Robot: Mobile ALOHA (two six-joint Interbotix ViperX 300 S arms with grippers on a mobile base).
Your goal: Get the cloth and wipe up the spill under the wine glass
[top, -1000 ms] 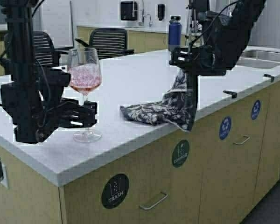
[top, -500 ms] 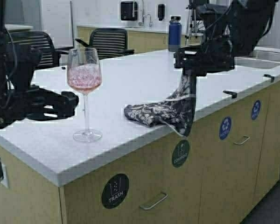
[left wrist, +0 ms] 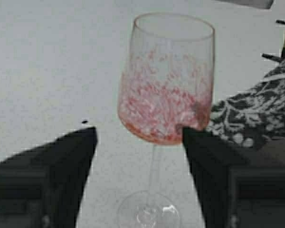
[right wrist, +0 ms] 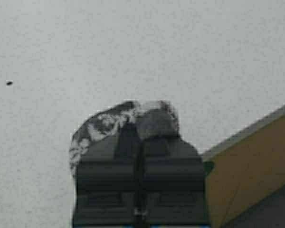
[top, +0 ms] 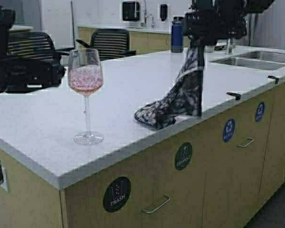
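1. Here, the right gripper (top: 198,42), raised over the far right part of the white speckled countertop (top: 133,80), is clenched on the top edge of the soft dark grey-black cloth with a pale floral and leaf pattern (top: 180,95); the right wrist view shows its fingers pressed together with a bunch of fabric (right wrist: 128,118) between them.
2. The cloth hangs with its long axis near vertical; its lower end rests crumpled on the countertop close to the near edge.
3. The tall clear stemmed wine glass holding pink-red liquid (top: 86,95) stands upright on its round foot toward the near left of the countertop, well apart from the cloth.
4. Key relation: the glass lies to the left of the hanging cloth, so the cloth must probably travel leftward along the near edge to reach the foot.
5. The left gripper (top: 35,76) is the nearer one, just left of the bowl at bowl height; in the left wrist view its two dark fingers (left wrist: 61,166) are spread apart, released, framing the glass (left wrist: 166,95) without touching it.
6. No spill is discernible on the pale surface around the foot.
7. Materials: limp, patterned textile; thin, smooth, top-heavy glass; hard matte stone-like top.
8. A dark blue cylindrical bottle (top: 177,35) stands at the far side.
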